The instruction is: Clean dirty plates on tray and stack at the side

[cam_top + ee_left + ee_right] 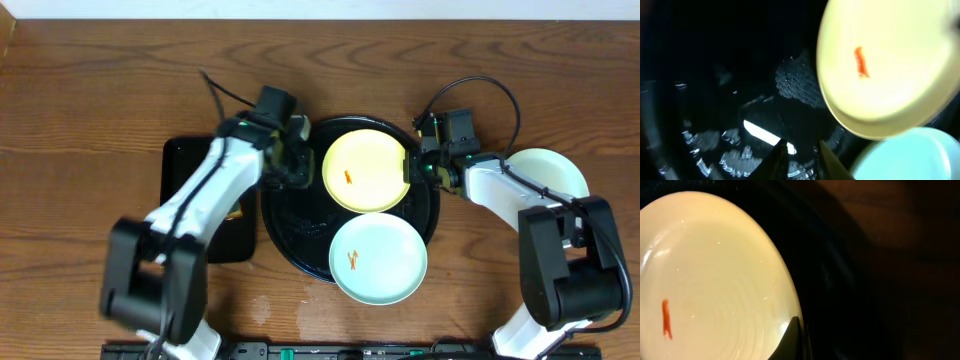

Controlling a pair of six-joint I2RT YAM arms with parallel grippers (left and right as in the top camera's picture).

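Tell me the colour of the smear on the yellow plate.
Orange smear on the yellow plate; clearest in the left wrist view.

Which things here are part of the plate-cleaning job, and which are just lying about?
Job: yellow plate; mint-blue plate; pale plate at the right; round black tray.
Lying about: rectangular black tray.

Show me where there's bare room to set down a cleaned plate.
Bare wood: the far strip of the table beyond the round tray, the corner left of the rectangular tray, and the patch between the mint plate and the right arm. Crowded: the tray's far half, where the left gripper and right gripper flank the yellow plate.
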